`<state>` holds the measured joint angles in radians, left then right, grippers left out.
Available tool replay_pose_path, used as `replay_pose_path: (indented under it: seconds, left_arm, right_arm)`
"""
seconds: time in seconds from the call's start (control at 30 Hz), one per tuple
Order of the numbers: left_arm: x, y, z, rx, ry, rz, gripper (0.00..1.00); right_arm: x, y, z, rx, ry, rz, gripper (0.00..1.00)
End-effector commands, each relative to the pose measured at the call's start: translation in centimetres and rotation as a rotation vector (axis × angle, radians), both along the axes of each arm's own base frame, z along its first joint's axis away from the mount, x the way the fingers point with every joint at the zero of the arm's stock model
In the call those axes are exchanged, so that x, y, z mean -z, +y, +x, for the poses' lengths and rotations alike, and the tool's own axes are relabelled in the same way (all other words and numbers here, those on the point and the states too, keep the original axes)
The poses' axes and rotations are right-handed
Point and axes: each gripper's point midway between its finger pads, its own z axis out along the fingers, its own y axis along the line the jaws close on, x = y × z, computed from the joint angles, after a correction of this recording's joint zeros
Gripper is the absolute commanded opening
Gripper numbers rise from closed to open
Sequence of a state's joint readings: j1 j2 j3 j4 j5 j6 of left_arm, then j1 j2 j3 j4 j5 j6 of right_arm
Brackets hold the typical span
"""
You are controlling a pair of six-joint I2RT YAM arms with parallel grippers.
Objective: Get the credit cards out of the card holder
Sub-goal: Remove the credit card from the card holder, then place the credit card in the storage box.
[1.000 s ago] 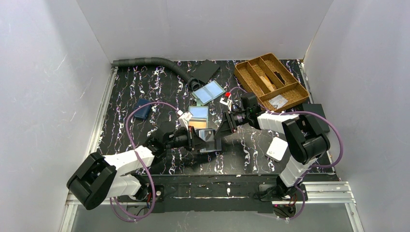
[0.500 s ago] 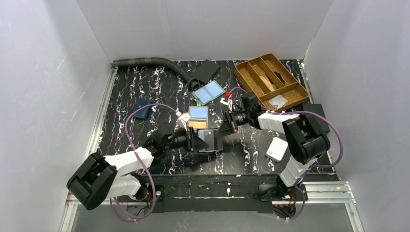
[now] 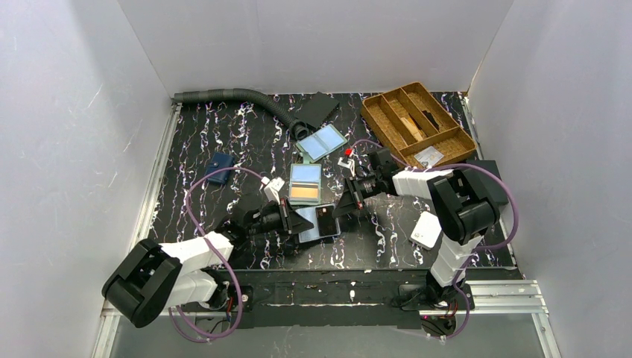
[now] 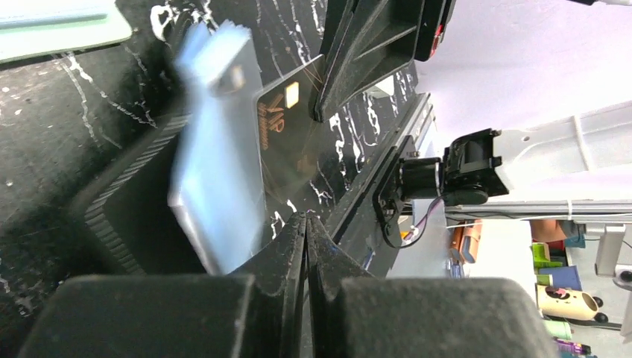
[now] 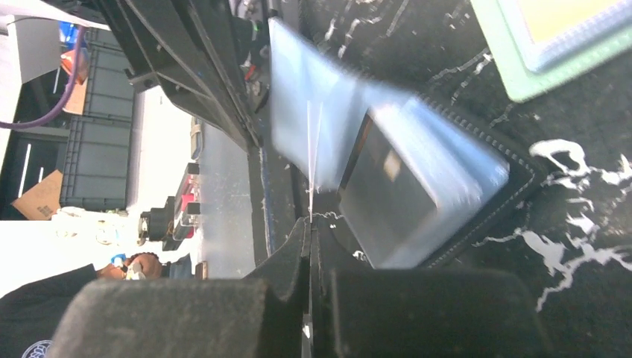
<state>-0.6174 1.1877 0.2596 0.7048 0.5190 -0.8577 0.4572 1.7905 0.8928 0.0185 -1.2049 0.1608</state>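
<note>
The grey-green card holder (image 3: 305, 183) lies open at mid-table, one pocket showing blue and the other an orange card (image 3: 305, 193). In front of it a black-grey card (image 3: 328, 218) is at an open black stitched card holder with a pale blue lining. My left gripper (image 3: 299, 221) is shut at the left edge, seemingly on the black holder. My right gripper (image 3: 341, 207) is shut at the right corner, and a thin edge-on sheet rises from its jaws (image 5: 309, 220). The left wrist view shows the black holder's blurred pale blue lining (image 4: 216, 179) and the black-grey card (image 4: 287, 138).
A bifold with two pale blue panels (image 3: 322, 142) lies behind the holder. A navy wallet (image 3: 218, 168) is at the left, a white square box (image 3: 426, 230) at the right, a wooden divided tray (image 3: 417, 125) at the back right, and a grey hose (image 3: 231, 95) along the back.
My left gripper has drawn back toward the lower left, and the black holder and black-grey card came with it and lie lower. My right gripper has barely moved.
</note>
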Motion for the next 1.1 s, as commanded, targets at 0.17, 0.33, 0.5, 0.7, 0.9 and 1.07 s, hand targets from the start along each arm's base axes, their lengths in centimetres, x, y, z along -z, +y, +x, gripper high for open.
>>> replay_pose_path:
  seconds: [0.17, 0.33, 0.5, 0.7, 0.9, 1.07]
  left_arm:
    - [3.1, 2.1, 0.3, -0.054, 0.064, 0.045, 0.00]
    - [4.3, 3.3, 0.2, -0.100, 0.107, 0.057, 0.00]
    - [4.0, 3.7, 0.0, -0.107, 0.121, 0.043, 0.17]
    - [1.6, 3.8, 0.4, -0.104, 0.037, 0.029, 0.23]
    - [-1.4, 4.9, 1.0, -0.134, -0.079, 0.054, 0.34]
    - [-3.3, 6.6, 1.0, -0.191, -0.160, 0.091, 0.55]
  right_arm:
    - [2.7, -1.2, 1.5, 0.003, -0.076, -0.137, 0.01]
    - [1.8, -1.8, 1.8, -0.016, -0.140, -0.141, 0.01]
    - [-0.4, -3.3, 3.0, -0.054, -0.283, -0.149, 0.01]
    - [-3.5, -6.8, 6.1, 0.013, -0.457, -0.183, 0.01]
    - [-5.3, -10.3, 9.5, 0.087, -0.605, -0.305, 0.01]
    - [-9.2, -14.7, 14.9, 0.213, -0.699, -0.414, 0.01]
